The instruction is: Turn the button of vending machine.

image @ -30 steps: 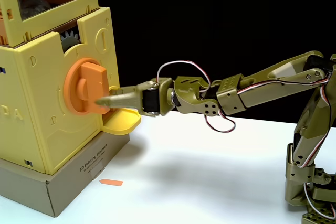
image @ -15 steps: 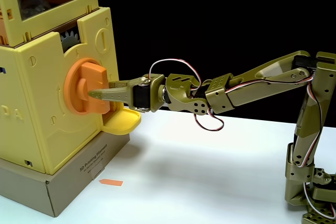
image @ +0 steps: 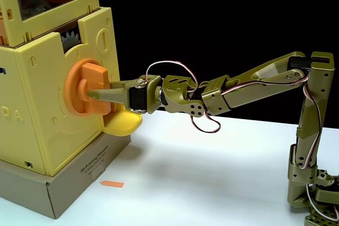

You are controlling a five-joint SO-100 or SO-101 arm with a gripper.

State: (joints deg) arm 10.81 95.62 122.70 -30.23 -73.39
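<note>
Large round orange plastic knob (image: 83, 88) sits on front face of tall pale-yellow plastic capsule machine (image: 47, 130), at white table's left edge; olive-green gripper (image: 98, 91) straddles knob's bar, jaws closing on it for wrist roll; yellow scoop tray (image: 123, 123) just below.

In the fixed view the vending machine (image: 47, 78) stands at the left on a base (image: 63, 186) on the worktop (image: 212, 173). The button (image: 85, 88) sits on its right-facing front, a tray (image: 123, 123) just below it. The arm (image: 254, 83) reaches from the right, its claw (image: 94, 93) at the button's bar.
</note>
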